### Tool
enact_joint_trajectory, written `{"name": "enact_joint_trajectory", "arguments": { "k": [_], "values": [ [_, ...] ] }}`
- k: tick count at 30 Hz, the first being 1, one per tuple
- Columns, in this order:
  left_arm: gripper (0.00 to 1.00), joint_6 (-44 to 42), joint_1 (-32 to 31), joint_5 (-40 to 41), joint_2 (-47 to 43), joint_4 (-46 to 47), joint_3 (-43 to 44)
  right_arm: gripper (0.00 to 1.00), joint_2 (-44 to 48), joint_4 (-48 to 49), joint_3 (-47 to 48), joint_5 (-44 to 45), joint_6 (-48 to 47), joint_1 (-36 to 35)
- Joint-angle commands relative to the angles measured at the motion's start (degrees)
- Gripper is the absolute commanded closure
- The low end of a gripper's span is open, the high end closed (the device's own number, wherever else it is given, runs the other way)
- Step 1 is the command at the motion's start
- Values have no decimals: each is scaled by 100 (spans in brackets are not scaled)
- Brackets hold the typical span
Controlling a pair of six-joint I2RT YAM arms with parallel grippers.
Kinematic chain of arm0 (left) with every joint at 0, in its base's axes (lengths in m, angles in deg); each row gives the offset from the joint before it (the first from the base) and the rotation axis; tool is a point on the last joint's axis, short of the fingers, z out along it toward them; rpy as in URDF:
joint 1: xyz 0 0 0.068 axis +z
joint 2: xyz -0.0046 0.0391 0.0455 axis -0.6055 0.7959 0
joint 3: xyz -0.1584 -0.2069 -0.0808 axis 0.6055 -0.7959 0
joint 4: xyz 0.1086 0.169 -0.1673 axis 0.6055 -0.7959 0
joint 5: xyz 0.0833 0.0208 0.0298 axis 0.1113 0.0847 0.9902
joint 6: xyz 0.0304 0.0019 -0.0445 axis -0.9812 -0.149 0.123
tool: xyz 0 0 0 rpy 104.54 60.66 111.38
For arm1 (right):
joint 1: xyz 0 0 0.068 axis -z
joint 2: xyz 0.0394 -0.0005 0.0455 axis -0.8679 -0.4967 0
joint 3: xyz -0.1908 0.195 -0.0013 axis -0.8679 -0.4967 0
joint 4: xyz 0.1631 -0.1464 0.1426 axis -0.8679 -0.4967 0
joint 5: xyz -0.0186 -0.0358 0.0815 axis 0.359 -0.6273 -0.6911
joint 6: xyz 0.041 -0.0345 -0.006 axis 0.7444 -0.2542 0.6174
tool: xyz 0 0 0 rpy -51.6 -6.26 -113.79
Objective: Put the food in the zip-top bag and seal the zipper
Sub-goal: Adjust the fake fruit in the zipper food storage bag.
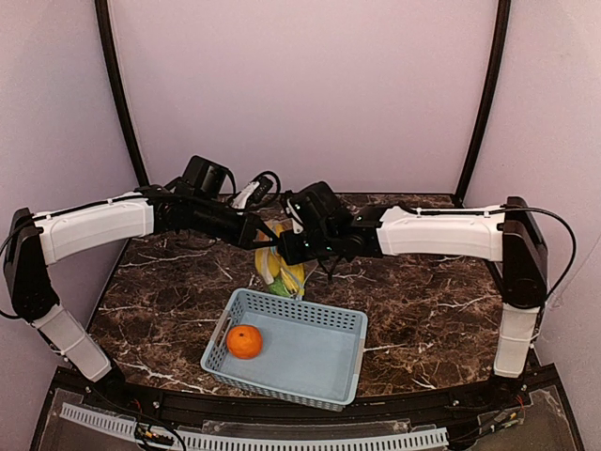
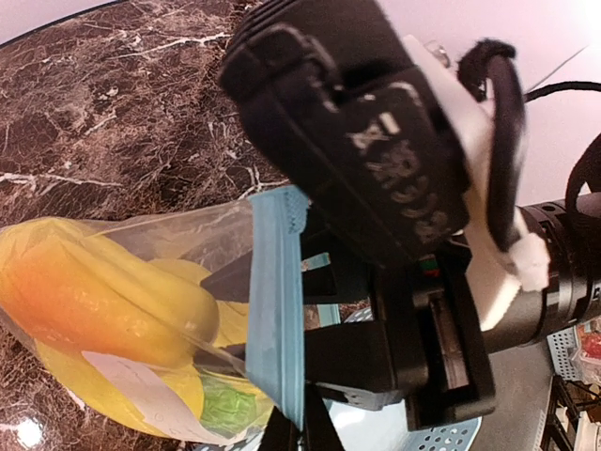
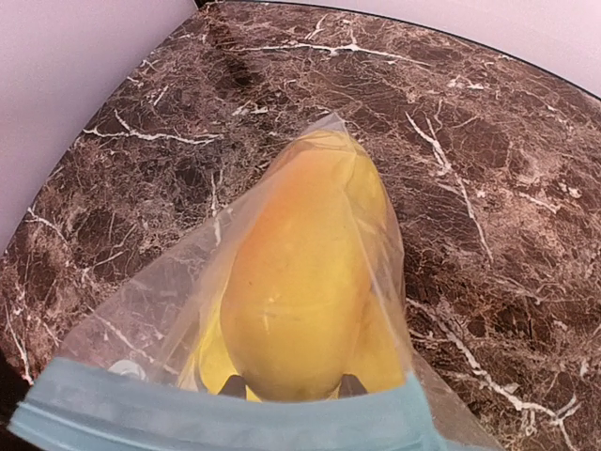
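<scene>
Dark brown white-veined marble table [image 1: 423, 301], pale lilac walls [image 1: 310, 94] close on left, back and right. Bare marble shows at right of centre and along the back edge. A light blue perforated plastic basket [image 1: 319, 376] takes the near middle, its far rim just below the arms' meeting point. Both arms reach inward and meet over table centre, so the working gap between them is tight. The clear crinkly plastic zip-top bag [image 1: 280, 271] hangs there, just beyond the basket's far rim; can't tell whether its bottom touches the marble. Inside it are yellow oblong toy fruits [image 3: 300, 282], a slim green pod piece [image 2: 225, 409] low down, and a white label [image 2: 141, 395] on the film. The round orange toy fruit [image 1: 244, 341] is not in the bag; it lies in the basket's left part. Left gripper [image 1: 255, 232] is closed, pinching one end of the light blue zipper strip [image 2: 277, 310]. Right gripper [image 1: 280, 249] is right against the bag's mouth, jaws partly apart. In the right wrist view its dark fingertips [image 3: 233, 385] show just past the strip, against the fruit, spaced along the strip's length. Can't tell whether they are inside the bag or only against it.
</scene>
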Motion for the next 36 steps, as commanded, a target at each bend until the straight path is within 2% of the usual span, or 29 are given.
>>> {"name": "enact_joint_trajectory", "arguments": {
  "k": [1,12,18,27,31,36],
  "values": [
    [99,43,-23,-338,-114,239,-59,68,-290,364,141,-35,-191,39],
    [99,84,-24,-384,-124,273,-68,68,-386,477,224,75,-311,73],
    [99,-17,28,471,-274,-28,-20,53,123,446,-104,-53,-330,73],
    [99,151,257,471,-367,101,-112,31,1533,259,-999,-310,-375,-43],
    [99,165,265,394,-315,106,-104,27,1758,-149,-1011,-170,-671,-488],
    [99,148,265,412,-294,108,-112,21,1517,-566,-812,33,-771,-1219]
  ]
}}
